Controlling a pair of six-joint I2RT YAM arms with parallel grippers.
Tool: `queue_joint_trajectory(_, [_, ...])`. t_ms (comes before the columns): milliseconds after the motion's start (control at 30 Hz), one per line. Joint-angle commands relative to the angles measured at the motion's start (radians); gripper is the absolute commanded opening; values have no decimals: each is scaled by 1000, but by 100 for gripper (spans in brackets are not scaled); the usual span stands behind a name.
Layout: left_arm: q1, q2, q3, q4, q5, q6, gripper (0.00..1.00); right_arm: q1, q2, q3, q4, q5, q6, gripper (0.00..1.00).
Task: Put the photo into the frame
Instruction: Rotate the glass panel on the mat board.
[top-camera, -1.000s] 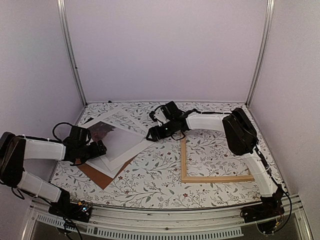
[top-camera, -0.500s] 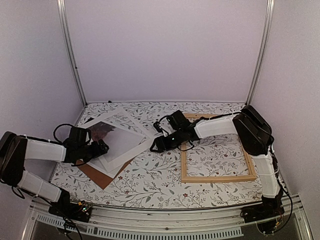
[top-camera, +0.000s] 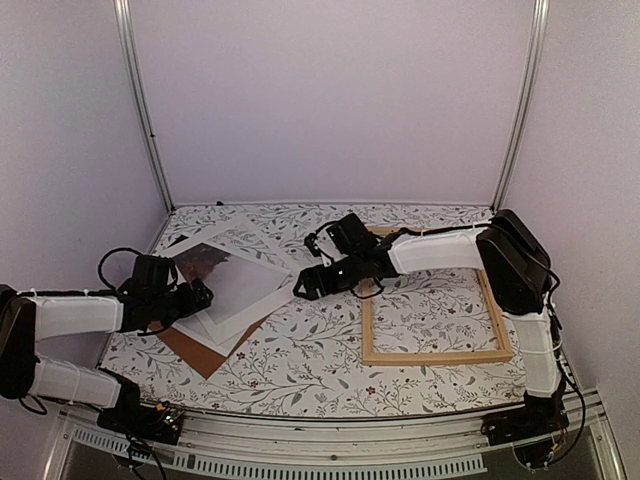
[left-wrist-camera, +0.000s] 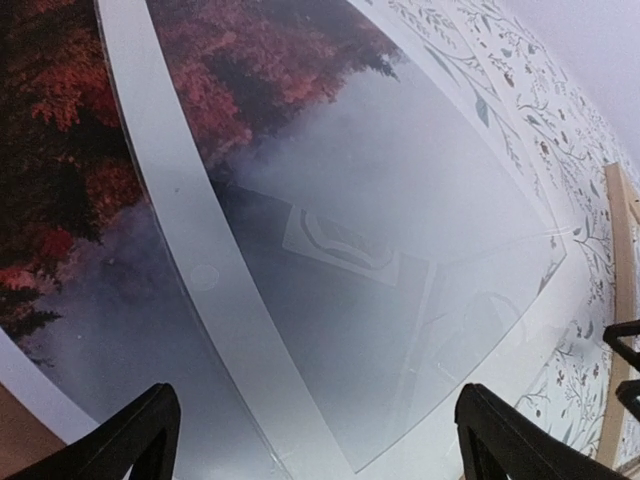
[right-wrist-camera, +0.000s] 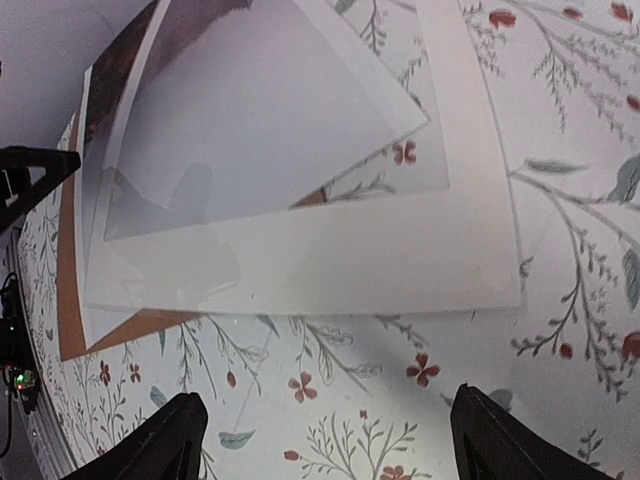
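Photo (top-camera: 236, 282) lies on stacked sheets, well left of the frame (top-camera: 432, 356). Left gripper (top-camera: 204, 296) and right gripper (top-camera: 299, 289) gape wide, empty. Either could snag the white mat (top-camera: 265, 250) instead, since edges overlap.

1. Backing board (top-camera: 205, 354): mostly buried under the mat (top-camera: 232, 330); only one corner shows, just below the left gripper (top-camera: 205, 297) fingers.
2. Frame (top-camera: 430, 356): its left strip is partly hidden by the arm behind the right gripper (top-camera: 300, 288) fingers.
3. Photo (left-wrist-camera: 300, 150): in the left wrist view it is cut off at the edges ahead of the fingers.
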Motion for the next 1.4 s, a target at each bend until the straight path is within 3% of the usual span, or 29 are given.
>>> queue_joint_trajectory(0, [-9, -5, 20, -34, -80, 8, 99, -31, 71, 153, -24, 98, -43, 90])
queue_joint_trajectory(333, [3, 105, 54, 1, -110, 38, 100, -64, 300, 445, -84, 63, -54, 91])
queue_joint_trajectory(633, [3, 179, 64, 49, -100, 34, 98, -65, 383, 499, -128, 45, 21, 88])
queue_joint_trajectory(1033, [-22, 228, 31, 131, -1, -28, 92, -63, 232, 198, 54, -119, 170, 81])
queue_joint_trajectory(1367, [-82, 203, 10, 135, 15, -76, 91, -32, 110, 6, 190, -130, 258, 75])
